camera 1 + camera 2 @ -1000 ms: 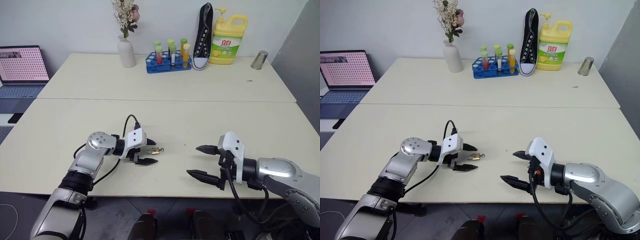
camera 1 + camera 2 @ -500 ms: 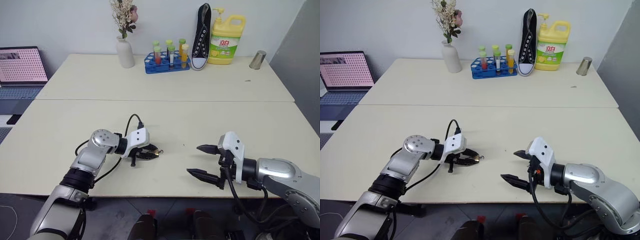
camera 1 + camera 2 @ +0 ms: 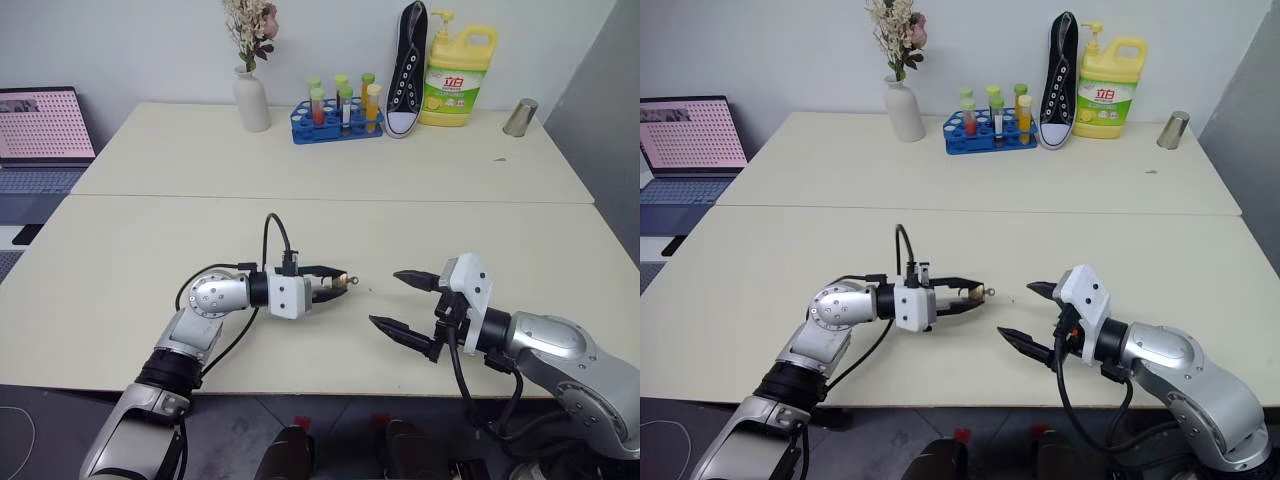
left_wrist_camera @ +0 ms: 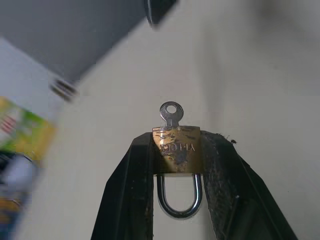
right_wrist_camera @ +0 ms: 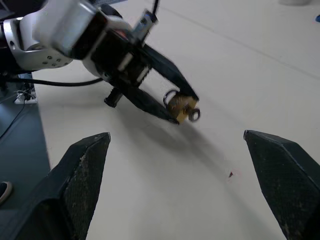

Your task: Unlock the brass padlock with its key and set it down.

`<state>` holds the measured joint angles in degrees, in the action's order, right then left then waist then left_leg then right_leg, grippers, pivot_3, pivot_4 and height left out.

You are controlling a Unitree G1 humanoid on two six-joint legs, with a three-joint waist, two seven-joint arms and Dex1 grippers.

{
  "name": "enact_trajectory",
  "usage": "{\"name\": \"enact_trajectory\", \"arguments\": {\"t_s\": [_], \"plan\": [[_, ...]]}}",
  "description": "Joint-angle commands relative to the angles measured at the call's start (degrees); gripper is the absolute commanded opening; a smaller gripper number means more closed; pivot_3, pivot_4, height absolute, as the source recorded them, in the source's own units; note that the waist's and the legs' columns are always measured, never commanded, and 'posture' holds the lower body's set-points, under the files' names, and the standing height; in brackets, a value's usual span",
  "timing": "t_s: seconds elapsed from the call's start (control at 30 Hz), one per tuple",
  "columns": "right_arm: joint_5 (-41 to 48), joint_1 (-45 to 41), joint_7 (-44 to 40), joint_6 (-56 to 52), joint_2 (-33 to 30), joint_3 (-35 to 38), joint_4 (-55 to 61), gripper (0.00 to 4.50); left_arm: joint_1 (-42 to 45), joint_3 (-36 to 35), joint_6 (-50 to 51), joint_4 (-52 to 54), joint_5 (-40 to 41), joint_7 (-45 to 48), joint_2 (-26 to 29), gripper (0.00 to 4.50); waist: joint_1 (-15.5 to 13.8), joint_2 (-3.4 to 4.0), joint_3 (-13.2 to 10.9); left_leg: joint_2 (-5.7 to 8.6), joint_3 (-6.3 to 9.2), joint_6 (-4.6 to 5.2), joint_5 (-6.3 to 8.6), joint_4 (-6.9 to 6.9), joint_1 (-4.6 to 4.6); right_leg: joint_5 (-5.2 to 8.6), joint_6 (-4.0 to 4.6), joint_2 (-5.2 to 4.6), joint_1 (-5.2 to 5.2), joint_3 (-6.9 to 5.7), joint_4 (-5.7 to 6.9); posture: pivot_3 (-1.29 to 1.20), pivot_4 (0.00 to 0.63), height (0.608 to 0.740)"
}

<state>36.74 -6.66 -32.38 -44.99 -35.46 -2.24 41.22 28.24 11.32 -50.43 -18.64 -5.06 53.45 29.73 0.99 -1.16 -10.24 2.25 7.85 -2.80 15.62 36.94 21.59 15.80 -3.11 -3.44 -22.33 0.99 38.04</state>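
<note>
- Padlock first: the tiny golden-brass rectangular padlock (image 4: 176, 149) is pinched between the two black fingers of the left tool (image 3: 338, 284), lifted clear of the cream bench (image 3: 330, 160), a bit left of centre in the head view.
- In the left wrist view, the fingers (image 4: 135, 190) press on both sides of the brass body, so that tool is clamped on the lock.
- The thin silver U-shaped shackle (image 4: 178, 197) sits back between the fingers and looks closed into the body.
- The small silvery metal key (image 4: 171, 114) is stuck in the other end of the lock, its round holed head poking out past the fingertips.
- The left tool lies about level and points toward the right side of the frame.
- The right tool (image 3: 408, 300) is lower right of centre, its two black fingers spread wide with nothing between them. Its tips face the padlock, near but apart from it.
- Along the back edge of the bench, top of the frame: a white vase with dried flowers (image 3: 251, 98), a blue rack of coloured test tubes (image 3: 336, 115), a black sneaker standing on end (image 3: 405, 72), a yellow detergent bottle (image 3: 457, 80) and a small metal cup (image 3: 518, 118).
- Upper left there's an open laptop (image 3: 45, 130) with a dotted screen.
</note>
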Motion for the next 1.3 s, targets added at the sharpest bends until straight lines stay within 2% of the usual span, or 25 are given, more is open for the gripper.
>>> {"name": "enact_trajectory", "arguments": {"t_s": [0.03,0.17,0.37,0.67,0.77,1.0,1.1,1.13,1.3], "plan": [[5.5,-2.3,-0.3,-2.7,1.9,1.1,-0.4,4.50,0.9,-2.1,-14.2,-2.6,-7.3,-7.7,0.5,0.97,0.1,0.01,0.0,0.01,-0.04,0.06,0.04,-0.01,0.01,0.00,0.00,0.00,0.01,0.00,-0.02,0.00,0.150,0.740],[5.7,-6.2,1.3,-5.1,3.9,-0.2,-3.8,4.50,-0.3,-0.3,-19.2,-4.2,-10.2,-11.6,1.1,0.97,0.1,0.01,0.0,0.06,-0.02,0.21,0.11,0.01,0.06,-0.02,-0.03,0.00,0.02,-0.04,-0.04,0.00,0.150,0.740],[6.5,-8.4,0.4,-7.1,4.9,-2.0,-5.7,4.50,0.7,0.0,-19.5,-4.9,-14.1,-16.6,1.3,0.97,0.4,0.01,0.0,0.08,0.01,0.22,0.12,0.02,0.08,-0.02,-0.04,0.01,0.01,-0.09,-0.01,0.00,0.150,0.740],[5.8,-9.9,-0.3,-6.9,5.8,-3.7,-7.6,4.50,0.8,1.7,-18.8,-4.3,-15.9,-20.5,2.5,0.97,0.6,0.02,0.0,0.07,0.02,0.22,0.12,0.02,0.06,-0.02,-0.04,0.03,0.01,-0.10,0.04,0.00,0.150,0.740],[6.0,-10.2,-0.4,-7.0,6.3,-3.7,-8.1,3.86,0.9,2.3,-18.6,-4.4,-16.2,-21.4,2.9,0.97,0.6,0.02,0.0,0.06,0.02,0.22,0.12,0.02,0.06,-0.02,-0.04,0.03,0.01,-0.11,0.04,0.00,0.150,0.740],[5.8,-10.4,-1.1,-7.3,6.5,-4.2,-8.3,1.21,1.1,3.2,-17.9,-4.0,-16.3,-23.0,3.4,0.97,0.6,0.02,0.0,0.07,0.02,0.22,0.12,0.03,0.06,-0.02,-0.04,0.03,0.01,-0.11,0.04,0.00,0.150,0.740],[5.5,-10.3,-1.4,-7.2,6.2,-4.6,-8.2,0.22,1.1,3.5,-17.7,-3.9,-16.3,-23.4,3.4,0.97,0.6,0.02,0.0,0.06,0.02,0.22,0.12,0.02,0.06,-0.02,-0.04,0.03,0.00,-0.11,0.05,0.00,0.150,0.740],[5.4,-10.4,-1.3,-7.2,6.3,-4.7,-8.3,0.00,1.2,3.6,-17.6,-3.9,-16.4,-23.5,3.4,0.97,0.6,0.02,0.0,0.07,0.02,0.22,0.12,0.03,0.06,-0.02,-0.04,0.03,0.00,-0.10,0.05,0.00,0.150,0.740],[5.7,-10.4,-1.4,-7.3,6.2,-4.5,-8.3,0.00,1.2,4.1,-17.3,-3.7,-16.6,-24.3,3.7,0.97,0.6,0.02,0.0,0.07,0.02,0.22,0.12,0.03,0.06,-0.02,-0.04,0.03,0.00,-0.10,0.06,0.00,0.150,0.740]]}}
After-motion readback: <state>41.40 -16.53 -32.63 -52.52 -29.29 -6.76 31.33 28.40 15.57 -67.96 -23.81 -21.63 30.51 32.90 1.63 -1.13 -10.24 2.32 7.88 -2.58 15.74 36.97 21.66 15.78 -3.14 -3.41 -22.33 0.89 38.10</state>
